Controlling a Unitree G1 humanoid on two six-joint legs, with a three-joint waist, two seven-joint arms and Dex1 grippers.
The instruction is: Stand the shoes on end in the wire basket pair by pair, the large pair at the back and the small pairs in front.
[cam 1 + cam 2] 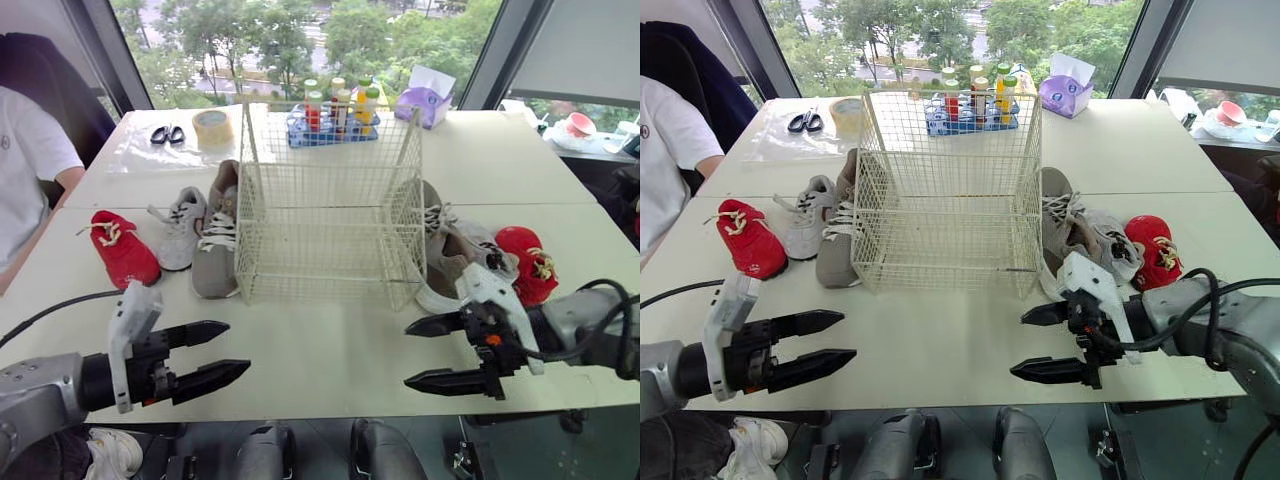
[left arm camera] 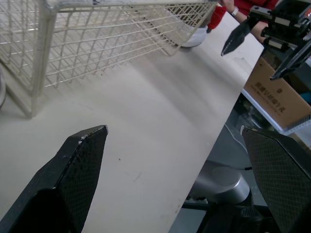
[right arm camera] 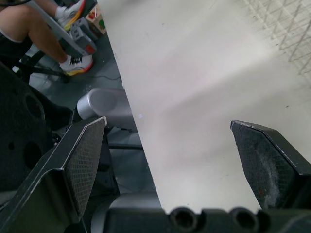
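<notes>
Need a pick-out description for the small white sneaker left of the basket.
Start at the wire basket in the middle of the white table. On the robot's left of it three shoes lie side by side: a large grey shoe next to the basket, then the small white sneaker, then a red shoe. It is the middle one, paler and shorter than the grey shoe.

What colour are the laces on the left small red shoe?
Cream, on the small red shoe; clearest in right eye view.
</notes>
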